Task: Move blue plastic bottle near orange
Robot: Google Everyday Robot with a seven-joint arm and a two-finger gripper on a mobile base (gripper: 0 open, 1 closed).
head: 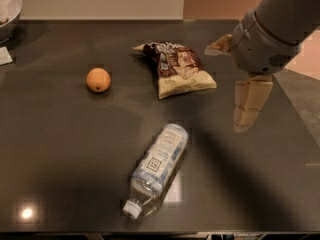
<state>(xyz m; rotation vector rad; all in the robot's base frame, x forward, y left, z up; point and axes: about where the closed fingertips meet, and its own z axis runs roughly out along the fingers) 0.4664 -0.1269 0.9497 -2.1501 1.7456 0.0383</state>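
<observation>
The blue plastic bottle (159,168) lies on its side on the dark table (60,149), near the front edge, with its white cap toward the front left. The orange (98,80) sits behind it and a bit to the left, about one bottle length away. My gripper (226,89) hangs above the table's right side, to the right of and beyond the bottle and clear of it. It is open and empty, with one beige finger (249,104) pointing down and the other pointing left.
A brown-and-cream chip bag (177,69) lies between the orange and my gripper, toward the back. A white bowl (9,10) stands at the far left corner, with a small white item (5,55) in front of it. The table's right edge runs just beyond my arm.
</observation>
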